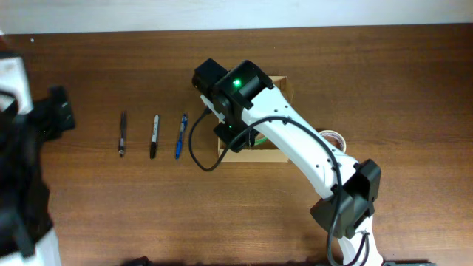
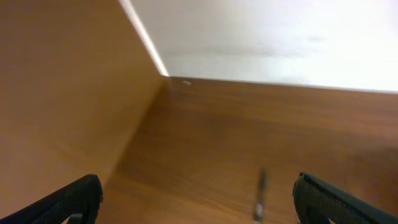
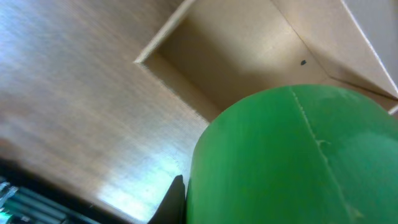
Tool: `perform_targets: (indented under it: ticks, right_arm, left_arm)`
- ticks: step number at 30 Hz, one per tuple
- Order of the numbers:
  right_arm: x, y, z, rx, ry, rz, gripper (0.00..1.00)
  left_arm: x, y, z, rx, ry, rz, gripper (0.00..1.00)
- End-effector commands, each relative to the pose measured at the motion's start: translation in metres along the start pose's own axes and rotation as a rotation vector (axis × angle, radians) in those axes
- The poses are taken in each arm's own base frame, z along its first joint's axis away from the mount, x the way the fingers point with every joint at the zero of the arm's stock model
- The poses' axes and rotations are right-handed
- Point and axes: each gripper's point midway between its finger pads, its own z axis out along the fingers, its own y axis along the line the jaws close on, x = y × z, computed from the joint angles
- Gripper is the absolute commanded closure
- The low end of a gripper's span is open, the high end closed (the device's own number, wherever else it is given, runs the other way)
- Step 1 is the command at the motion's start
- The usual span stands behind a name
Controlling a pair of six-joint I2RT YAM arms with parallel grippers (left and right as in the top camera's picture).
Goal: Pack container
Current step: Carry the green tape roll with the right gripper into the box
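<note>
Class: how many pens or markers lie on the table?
3, in a row left of the container: black pen, marker, blue pen nearest it. The right arm may hide others.

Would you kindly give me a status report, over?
Left fingers open, empty. Right fingers shut on green roll, above open container. No obstruction seen.

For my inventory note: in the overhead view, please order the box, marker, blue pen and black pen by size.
1. box, although the right arm hides much of it.
2. marker, slightly thicker than the pens.
3. blue pen and black pen: they look alike, so I do not rank them.
</note>
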Motion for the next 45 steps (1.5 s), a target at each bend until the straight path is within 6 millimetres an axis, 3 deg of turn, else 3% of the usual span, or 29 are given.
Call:
perform_targets:
  ticks: [1, 11, 15, 21, 31, 45]
  right_arm:
    - [0.004, -0.017, 0.011, 0.031, 0.019, 0.001, 0.96]
    - [0.007, -0.087, 0.048, 0.025, 0.026, 0.155, 0.96]
    - [0.007, -0.097, 0.054, -0.009, 0.014, 0.194, 0.96]
    - [-0.001, -0.078, 0.06, -0.068, -0.007, 0.173, 0.96]
    - [-0.017, -0.023, 0.061, -0.071, -0.029, 0.045, 0.96]
    - [-0.005, -0.015, 0.098, -0.074, 0.022, 0.035, 0.96]
  left_arm:
    - [-0.002, 0.013, -0.023, -0.034, -0.033, -0.004, 0.01]
    - [0.004, 0.017, -0.065, -0.044, -0.085, -0.014, 0.0]
    - [0.004, 0.014, -0.069, -0.022, -0.092, -0.022, 0.01]
    - [0.006, 0.005, -0.066, 0.027, -0.088, -0.018, 0.01]
    - [0.005, -0.003, -0.067, 0.071, -0.096, -0.016, 0.01]
    - [0.003, -0.016, -0.068, 0.119, -0.102, 0.021, 0.01]
